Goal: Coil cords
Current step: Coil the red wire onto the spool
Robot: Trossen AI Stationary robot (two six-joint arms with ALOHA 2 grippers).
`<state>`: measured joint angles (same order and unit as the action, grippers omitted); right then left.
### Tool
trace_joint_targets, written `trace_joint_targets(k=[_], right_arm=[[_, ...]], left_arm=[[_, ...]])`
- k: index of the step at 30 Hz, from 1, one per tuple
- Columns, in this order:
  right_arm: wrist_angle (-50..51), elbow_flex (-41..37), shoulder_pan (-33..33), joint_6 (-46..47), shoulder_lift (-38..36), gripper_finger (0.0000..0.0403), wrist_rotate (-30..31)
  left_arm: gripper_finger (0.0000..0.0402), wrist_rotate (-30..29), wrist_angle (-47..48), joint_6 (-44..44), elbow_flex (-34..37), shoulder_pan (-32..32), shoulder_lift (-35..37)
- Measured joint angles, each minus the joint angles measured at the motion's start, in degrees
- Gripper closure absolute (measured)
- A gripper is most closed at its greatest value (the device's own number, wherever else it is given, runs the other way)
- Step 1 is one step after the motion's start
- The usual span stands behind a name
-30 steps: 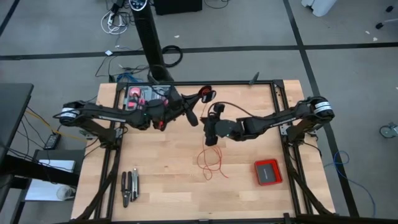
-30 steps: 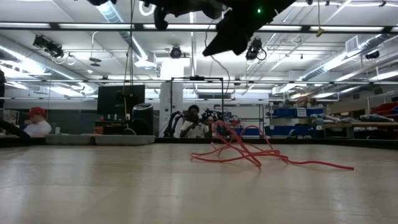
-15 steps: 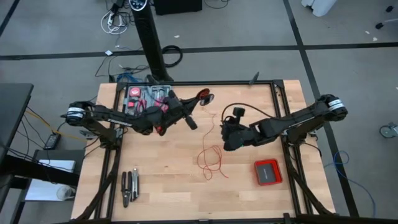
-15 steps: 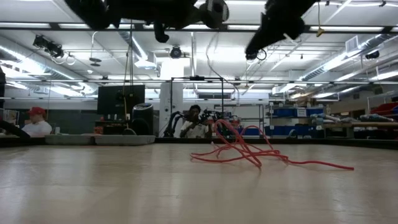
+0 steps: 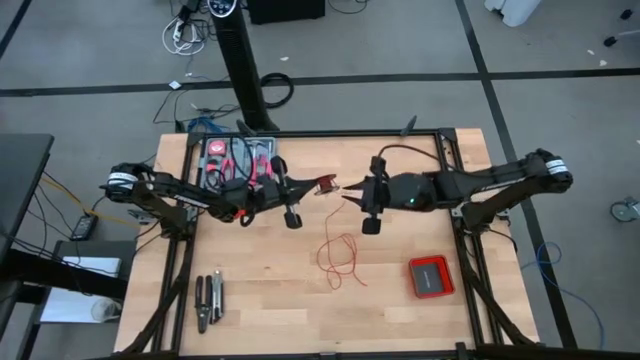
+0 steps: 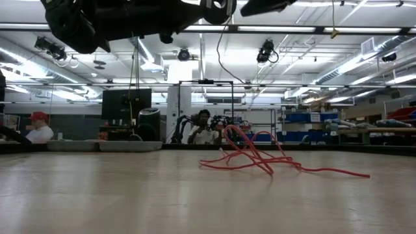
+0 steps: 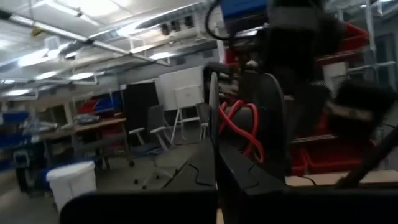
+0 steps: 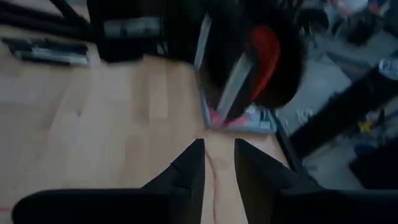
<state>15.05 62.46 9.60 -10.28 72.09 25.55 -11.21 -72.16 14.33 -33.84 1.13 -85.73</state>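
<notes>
The cords are one thin red wire. Part of it is wound as a small red coil (image 7: 240,127) on a black spool (image 5: 326,184), held above the table's middle by my shut left gripper (image 5: 316,187). The rest lies in loose loops (image 5: 340,258) on the wood nearer the front edge, also plain as loose loops (image 6: 259,156) in the low view. My right gripper (image 5: 348,196) hangs open just right of the spool, pointing at it, fingers (image 8: 186,167) apart and clear of it. My left gripper is shut on the black spool (image 7: 266,118), coming at it about level from the table's left. The spool stands on edge between the fingers with the red coil showing beside them. It is lifted clear of the table.
A flat red box (image 5: 430,276) lies at the near right. Pliers (image 5: 208,300) lie at the near left, and a tray of tools (image 5: 240,158) stands at the far left. A black frame rail (image 5: 350,135) borders the table.
My left gripper has sunk and come toward the near edge with the spool, rolling its wrist. My right gripper has risen from above the loose loops, moved a little toward the right edge, and tipped somewhat further up, facing the spool. The loops have stayed put.
</notes>
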Motion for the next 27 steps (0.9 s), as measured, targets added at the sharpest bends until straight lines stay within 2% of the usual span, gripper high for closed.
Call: trace_joint_targets(k=[4, 11, 18, 23, 27], right_arm=[[-3.3, 0.0, -1.0, -3.5, -0.7, 0.0312, -4.3], [-3.2, 0.0, -1.7, -4.5, 0.0, 0.0303, -7.3], [-7.6, 0.0, -2.7, -7.7, 0.8, 0.0303, -8.8], [-9.1, 0.0, -4.3, -7.8, 0.9, 0.0303, -14.1], [-9.4, 0.0, -5.0, -7.4, 0.9, 0.0305, -14.9]], left_arm=[[0.0401, 0.9, 0.5, 0.7, 0.4, 0.0, 0.0], [0.0401, 1.1, 0.6, 2.7, 0.4, 0.0, 0.0], [0.0401, 1.1, 1.3, 1.6, 0.4, 0.0, 0.0], [0.0401, 1.1, 1.3, 0.5, 0.4, 0.0, 0.0], [0.0401, 1.0, 1.3, 0.0, 0.4, 0.0, 0.0]])
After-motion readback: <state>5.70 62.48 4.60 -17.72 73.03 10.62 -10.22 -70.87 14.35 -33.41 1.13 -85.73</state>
